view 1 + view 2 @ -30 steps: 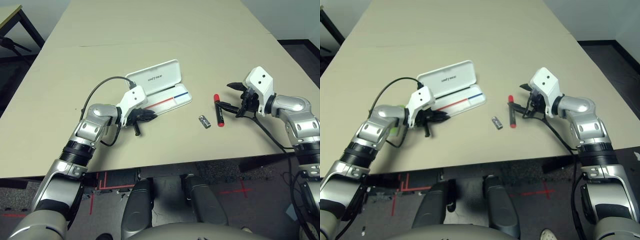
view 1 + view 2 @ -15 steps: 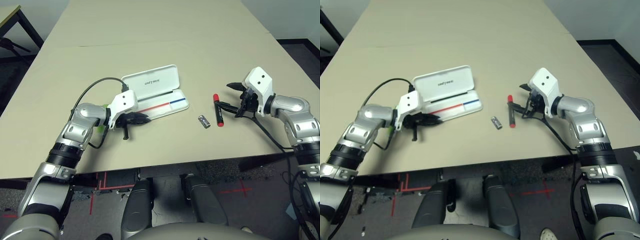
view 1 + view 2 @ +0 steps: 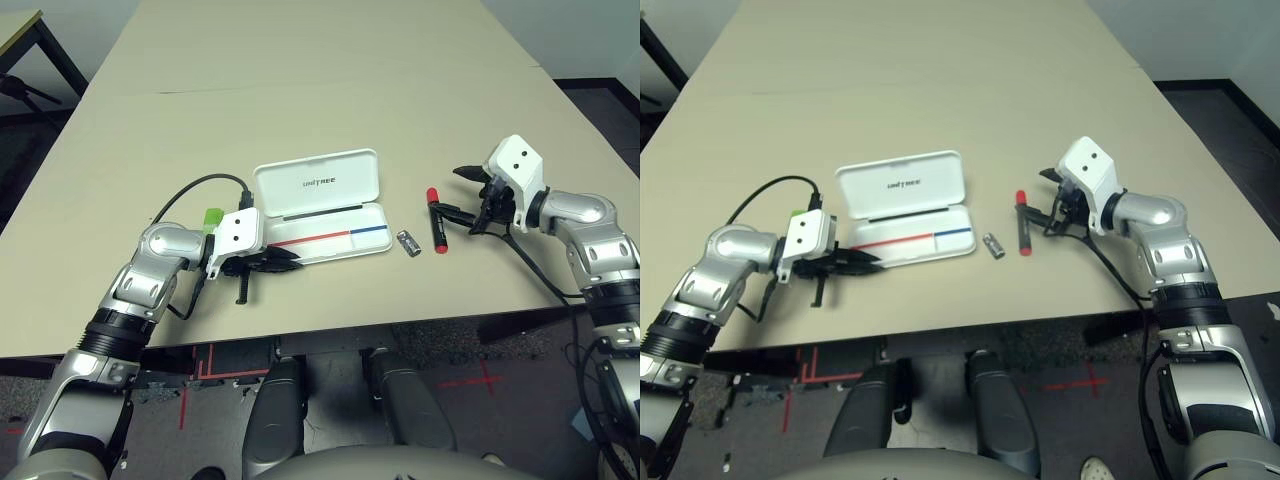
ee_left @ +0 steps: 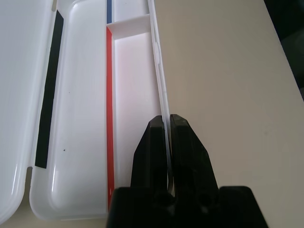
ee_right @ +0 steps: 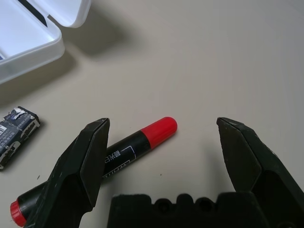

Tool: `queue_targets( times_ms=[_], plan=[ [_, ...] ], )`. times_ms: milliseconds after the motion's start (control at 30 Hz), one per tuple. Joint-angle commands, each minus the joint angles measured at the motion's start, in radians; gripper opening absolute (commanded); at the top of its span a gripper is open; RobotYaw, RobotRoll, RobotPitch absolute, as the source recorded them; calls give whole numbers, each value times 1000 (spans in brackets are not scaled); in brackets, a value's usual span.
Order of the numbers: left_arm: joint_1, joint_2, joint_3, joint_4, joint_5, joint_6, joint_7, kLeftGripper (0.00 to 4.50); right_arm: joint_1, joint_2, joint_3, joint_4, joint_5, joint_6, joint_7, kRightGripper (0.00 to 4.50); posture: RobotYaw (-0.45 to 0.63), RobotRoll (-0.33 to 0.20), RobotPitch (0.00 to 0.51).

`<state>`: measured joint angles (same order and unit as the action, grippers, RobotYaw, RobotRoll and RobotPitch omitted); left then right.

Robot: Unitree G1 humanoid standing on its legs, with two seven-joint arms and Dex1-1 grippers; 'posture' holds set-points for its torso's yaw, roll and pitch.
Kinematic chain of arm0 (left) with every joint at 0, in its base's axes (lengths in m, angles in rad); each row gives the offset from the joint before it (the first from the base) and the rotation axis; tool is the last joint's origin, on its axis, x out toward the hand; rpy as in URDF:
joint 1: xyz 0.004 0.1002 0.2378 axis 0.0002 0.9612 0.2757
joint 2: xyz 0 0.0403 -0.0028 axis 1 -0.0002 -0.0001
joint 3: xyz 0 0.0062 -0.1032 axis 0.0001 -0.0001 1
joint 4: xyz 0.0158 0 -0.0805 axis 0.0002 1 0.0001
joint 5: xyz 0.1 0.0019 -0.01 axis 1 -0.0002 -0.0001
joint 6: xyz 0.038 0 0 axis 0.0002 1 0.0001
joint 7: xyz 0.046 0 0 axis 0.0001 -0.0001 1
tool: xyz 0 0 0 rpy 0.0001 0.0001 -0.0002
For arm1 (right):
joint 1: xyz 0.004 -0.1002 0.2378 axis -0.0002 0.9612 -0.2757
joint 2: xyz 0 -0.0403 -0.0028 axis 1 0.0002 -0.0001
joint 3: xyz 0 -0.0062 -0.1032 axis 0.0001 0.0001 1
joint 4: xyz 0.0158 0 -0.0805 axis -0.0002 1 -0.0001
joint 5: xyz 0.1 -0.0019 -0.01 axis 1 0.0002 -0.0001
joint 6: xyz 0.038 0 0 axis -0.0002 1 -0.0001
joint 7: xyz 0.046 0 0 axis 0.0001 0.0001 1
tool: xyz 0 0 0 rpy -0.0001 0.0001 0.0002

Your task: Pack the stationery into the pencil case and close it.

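since a second ago your left gripper (image 4: 167,124) has dragged the flat white hard pencil case (image 3: 325,208) toward the table's near edge and turned it, so its long side now runs roughly along that edge. you have its two black fingers pinched shut on the case's near wall, with the lid lying open and the red-and-blue stripe showing in the tray. your right gripper (image 5: 164,147) has not moved: its fingers stand wide apart, one reaching over the red-capped marker with a black barrel (image 5: 118,154) without touching it. a small dark-grey metallic piece (image 3: 407,243) lies between case and marker. behind your left wrist sits a bright-green oblong stick (image 3: 212,218).
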<state>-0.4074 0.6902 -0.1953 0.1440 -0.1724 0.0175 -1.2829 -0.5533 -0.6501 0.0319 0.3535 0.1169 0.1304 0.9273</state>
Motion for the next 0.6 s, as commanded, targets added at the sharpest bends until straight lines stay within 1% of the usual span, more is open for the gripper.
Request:
queue_targets(
  times_ms=[33, 300, 333, 367, 400, 533, 600],
  plan=[
    [13, 11, -2, 1, 12, -4, 3, 10, -8, 6, 14, 10, -11, -15, 7, 4500, -65, 0, 167],
    [41, 30, -5, -32, 3, 8, -16, 10, -14, 15, 20, 23, -22, -28, 4, 4500, -55, 0, 170],
    [44, 33, -4, -35, 2, 9, -17, 619, -15, 16, 20, 24, -23, -29, 4, 4500, -52, 0, 169],
    [47, 37, -2, -39, 1, 9, -18, 845, -17, 18, 21, 27, -25, -32, 4, 4500, -47, 0, 169],
    [50, 42, 0, -44, -1, 9, -18, 1182, -19, 20, 22, 30, -26, -34, 4, 4500, -45, 0, 169],
    [56, 62, 10, -69, -14, 23, -21, 2798, -30, 33, 26, 53, -36, -47, 5, 4500, -37, 0, 169],
    [61, 74, 18, -92, -23, 37, -24, 3479, -35, 39, 28, 61, -39, -53, 5, 4500, -30, 0, 168]
  ],
)
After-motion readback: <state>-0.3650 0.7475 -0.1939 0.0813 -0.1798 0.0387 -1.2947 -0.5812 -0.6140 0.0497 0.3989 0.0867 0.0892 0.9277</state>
